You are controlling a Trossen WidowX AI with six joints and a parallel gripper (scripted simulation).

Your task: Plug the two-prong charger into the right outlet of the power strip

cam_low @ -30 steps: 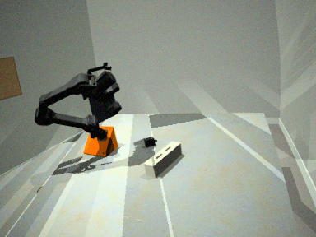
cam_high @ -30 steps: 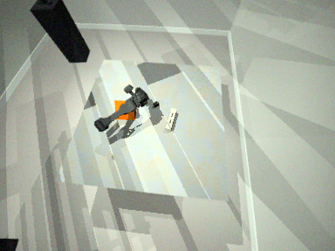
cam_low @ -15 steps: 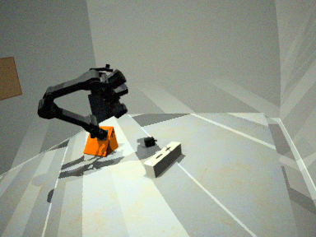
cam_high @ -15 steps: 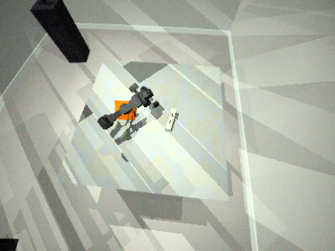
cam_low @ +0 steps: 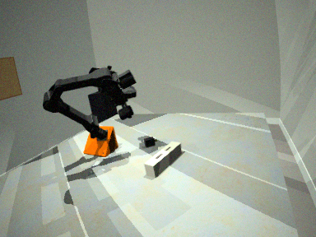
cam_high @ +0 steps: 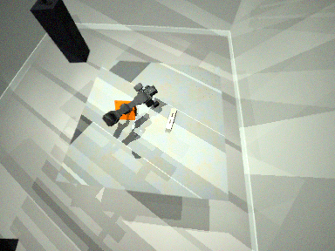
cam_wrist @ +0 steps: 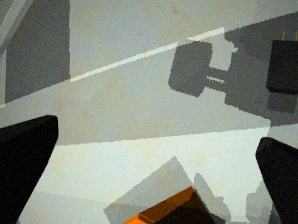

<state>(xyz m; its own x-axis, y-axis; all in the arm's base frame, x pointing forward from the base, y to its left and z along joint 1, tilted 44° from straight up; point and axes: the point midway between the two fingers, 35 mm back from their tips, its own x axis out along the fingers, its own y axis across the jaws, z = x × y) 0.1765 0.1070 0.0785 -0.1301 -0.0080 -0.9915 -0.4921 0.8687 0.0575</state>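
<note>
No lettering, label, brand or number can be read anywhere here; the power strip (cam_low: 163, 159) and charger (cam_low: 149, 141) look unmarked
</note>
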